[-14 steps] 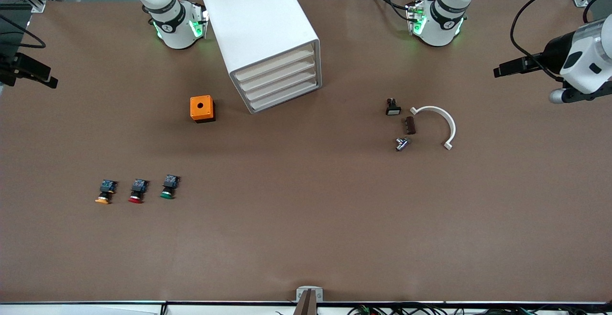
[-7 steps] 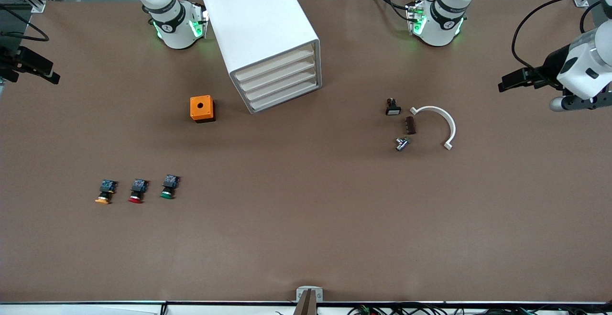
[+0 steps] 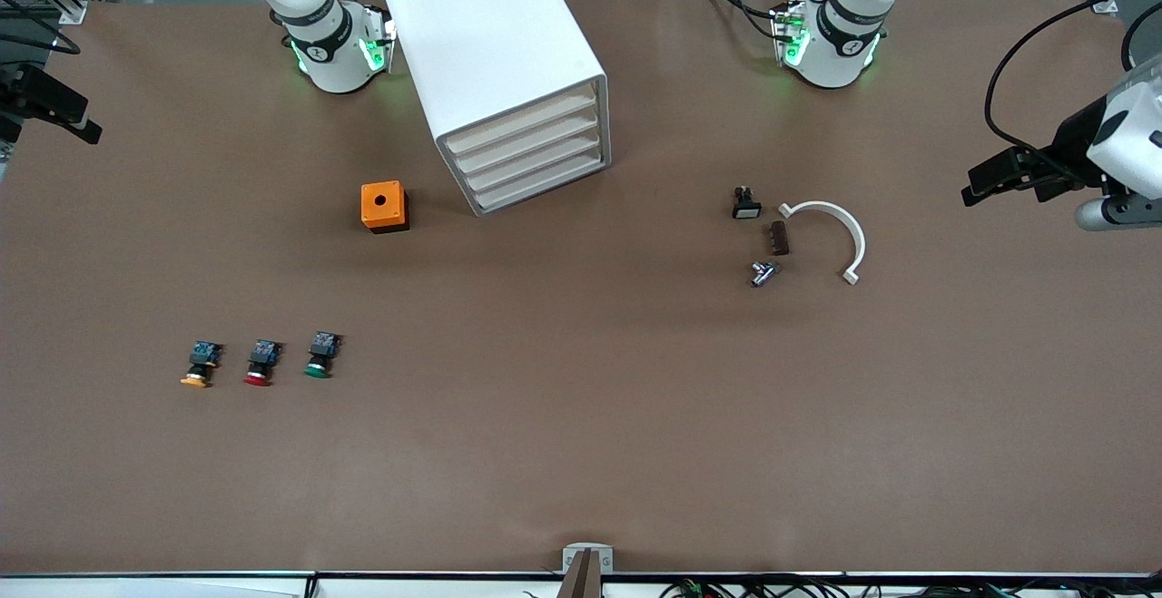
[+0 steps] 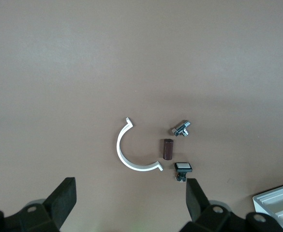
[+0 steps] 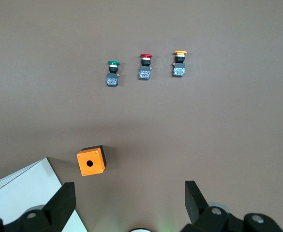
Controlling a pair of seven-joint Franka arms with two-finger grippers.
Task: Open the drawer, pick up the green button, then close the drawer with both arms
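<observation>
The white cabinet (image 3: 495, 44) stands between the two arm bases, and its lowest drawer (image 3: 542, 184) is shut like the three above it. The green-capped button (image 3: 320, 355) lies on the table beside a red-capped one (image 3: 261, 362) and an orange-capped one (image 3: 200, 364); the right wrist view shows the green button (image 5: 112, 72) too. My right gripper (image 3: 82, 122) hangs open and holds nothing over the table's edge at the right arm's end (image 5: 129, 200). My left gripper (image 3: 973, 182) hangs open over the left arm's end, holding nothing (image 4: 130, 203).
An orange box with a hole (image 3: 384, 206) sits beside the cabinet. Toward the left arm's end lie a white C-shaped piece (image 3: 831, 230), a brown block (image 3: 779, 238), a small metal part (image 3: 762, 272) and a black switch (image 3: 746, 204).
Both arms have shifted while open. The left gripper has drifted outward toward its end of the table. The right gripper has moved slightly toward the table's edge. Nothing on the table moved.
</observation>
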